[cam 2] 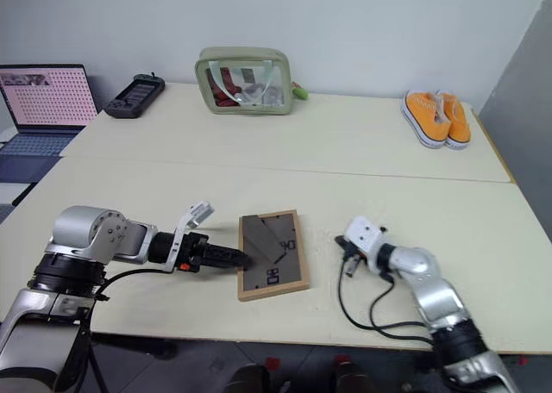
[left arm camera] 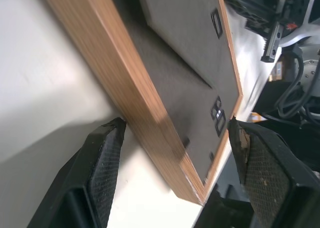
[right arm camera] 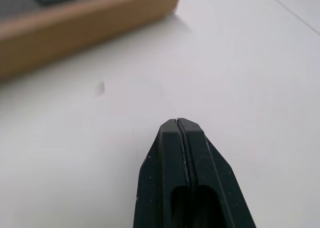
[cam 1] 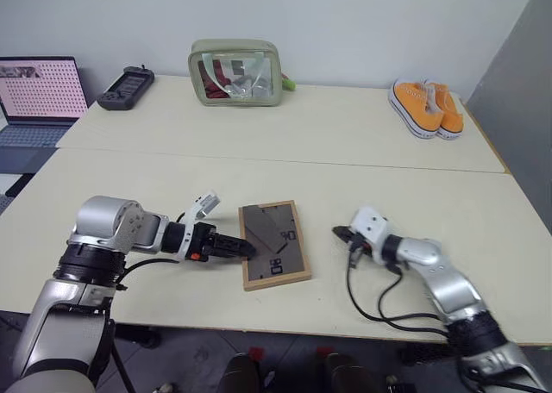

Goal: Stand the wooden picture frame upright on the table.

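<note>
the wooden picture frame [cam 1: 275, 243] lies flat, face down, near the front edge of the surface [cam 1: 345, 143], roughly midway along it, its dark back and folded easel stand [cam 1: 269, 227] turned up. it looks light and rigid, a thin wood rim around a stiff backing board; the front likely carries glass or clear plastic, so it should not be dropped or slapped down. the smooth rim may slide on the pale top when pushed. the best hold seems to be across the rim at one long edge, pinching front and back together, then tipping it up and letting the easel stand swing out behind; whether that stand opens freely cannot be told from here.

the left gripper [cam 1: 245, 248] sits at the frame's left long edge with its fingers [left arm camera: 106, 160] spread wide, one low beside the wood on the surface, the other above the dark back, not yet closed on it. the right gripper [cam 1: 339, 233] rests just off the frame's right side with its fingers pressed together, holding nothing, a gap of bare top between.

well apart, along the far edge: a green clear-fronted pouch [cam 1: 235, 71], a dark handheld controller [cam 1: 125, 87] toward the far left corner, orange shoes [cam 1: 426, 107] toward the far right. a laptop [cam 1: 39, 96] sits off the left side. nothing blocks the lift; a seam [cam 1: 405, 168] runs across behind the frame.
</note>
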